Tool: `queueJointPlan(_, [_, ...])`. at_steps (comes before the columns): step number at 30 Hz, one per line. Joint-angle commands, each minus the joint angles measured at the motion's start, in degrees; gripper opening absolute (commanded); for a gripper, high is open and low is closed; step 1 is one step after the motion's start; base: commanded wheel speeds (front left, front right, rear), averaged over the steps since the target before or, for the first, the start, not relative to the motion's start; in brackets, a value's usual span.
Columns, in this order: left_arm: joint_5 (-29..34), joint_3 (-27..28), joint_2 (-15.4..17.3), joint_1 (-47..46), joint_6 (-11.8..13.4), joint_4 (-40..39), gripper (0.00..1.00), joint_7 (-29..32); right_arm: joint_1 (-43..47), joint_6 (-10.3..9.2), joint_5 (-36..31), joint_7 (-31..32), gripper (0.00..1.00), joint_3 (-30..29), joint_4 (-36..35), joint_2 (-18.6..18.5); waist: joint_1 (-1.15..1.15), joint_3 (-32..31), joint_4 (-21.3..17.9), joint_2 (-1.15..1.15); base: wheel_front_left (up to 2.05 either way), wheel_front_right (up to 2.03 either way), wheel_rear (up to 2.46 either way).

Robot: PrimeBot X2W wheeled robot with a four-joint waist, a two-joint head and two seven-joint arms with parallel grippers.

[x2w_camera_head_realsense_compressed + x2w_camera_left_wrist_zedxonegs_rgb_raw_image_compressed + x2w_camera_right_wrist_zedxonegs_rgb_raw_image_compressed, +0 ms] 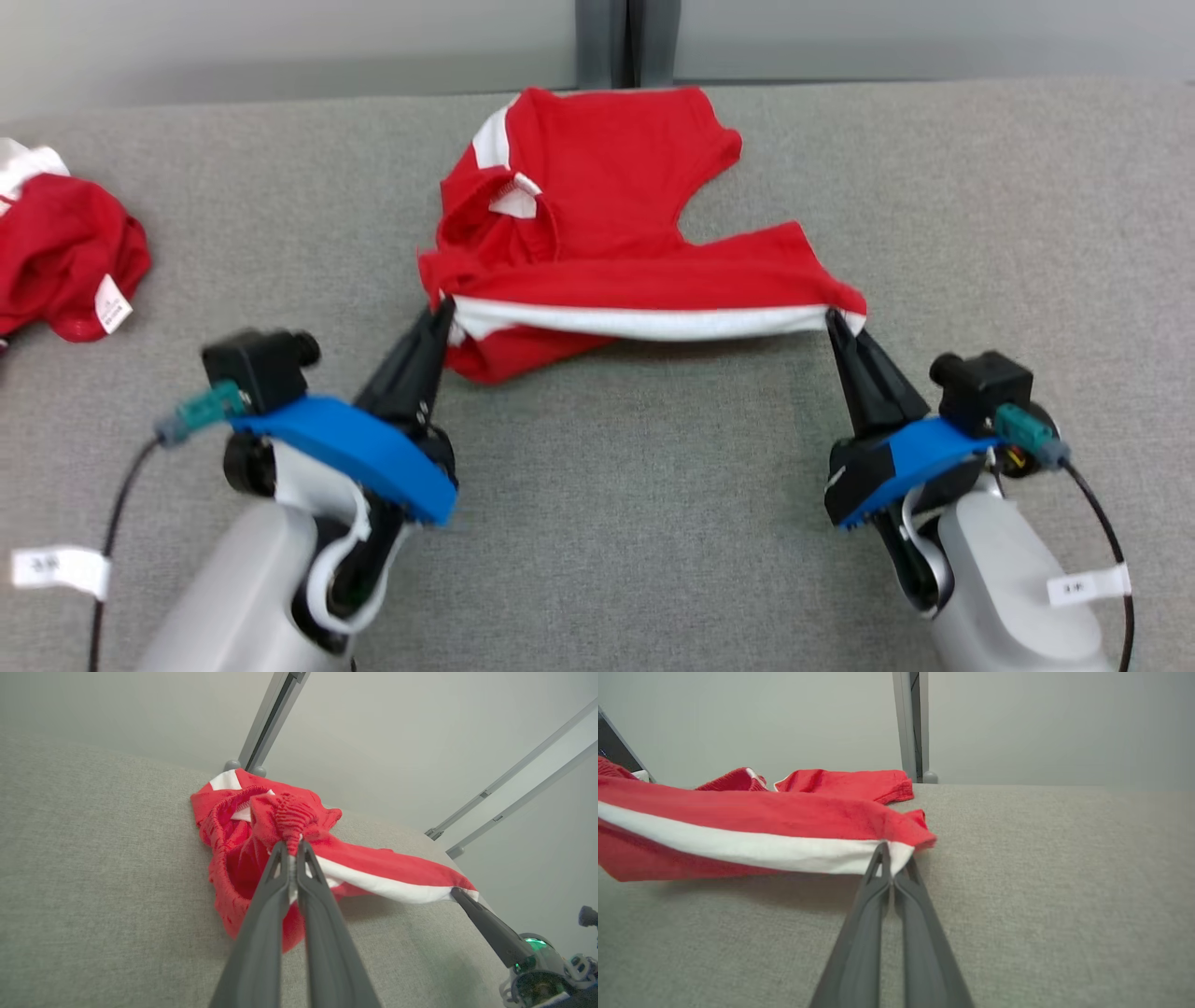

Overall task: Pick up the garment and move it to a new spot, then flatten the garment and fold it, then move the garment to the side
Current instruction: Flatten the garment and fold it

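The red garment (597,187) is found near the middle of the grey padded surface (653,523), toward its far edge, and it is not yet flat: the left part is bunched and folded over itself. Its near edge, which carries a white band (644,323), is held at both ends and raised a little above the surface, so that a shadow is cast under it, while the far part rests on the padding. The left gripper (442,313) is closed on a gathered corner of red cloth, the jaws pressed almost together with only fabric between them. The right gripper (834,320) is closed fully on the opposite corner, at the end of the white band. The band is stretched between the two grips with a slight sag. A second red garment (65,252) lies well apart at the left and is not touched. The flattening step is judged to be in hand. For the next move, both grips should probably be kept firm while the edge is drawn apart and toward the robot evenly, so that the bunched left part is opened before the cloth is laid down.
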Motion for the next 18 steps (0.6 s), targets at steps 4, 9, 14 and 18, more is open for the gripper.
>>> queueJointPlan(4, [1.50,-1.85,-0.02,5.23,0.28,-2.26,0.00,-2.03,5.01,-0.02,-0.41,-0.58,0.00,-0.99,-3.17,0.17,0.00,-3.64,-0.15,0.00,0.00,0.00,0.00])
queueJointPlan(9, [2.04,-3.17,0.02,10.51,1.25,-6.04,0.00,-3.77,9.99,-0.02,-0.86,-0.14,0.00,-2.45,-7.83,0.26,0.00,-7.64,-0.04,0.00,0.00,0.00,0.00])
queueJointPlan(14, [1.51,-3.76,0.42,15.19,2.50,-11.35,0.00,-4.14,15.60,-0.02,-0.47,2.16,0.00,-3.38,-14.55,0.31,0.00,-10.27,-0.10,0.00,0.00,0.00,0.00])
queueJointPlan(18, [1.06,-4.35,1.59,20.57,4.59,-18.23,0.00,-3.51,22.95,-0.02,-1.74,6.84,0.00,-5.24,-24.37,-0.36,0.00,-11.59,-0.06,0.00,0.00,0.00,0.00])
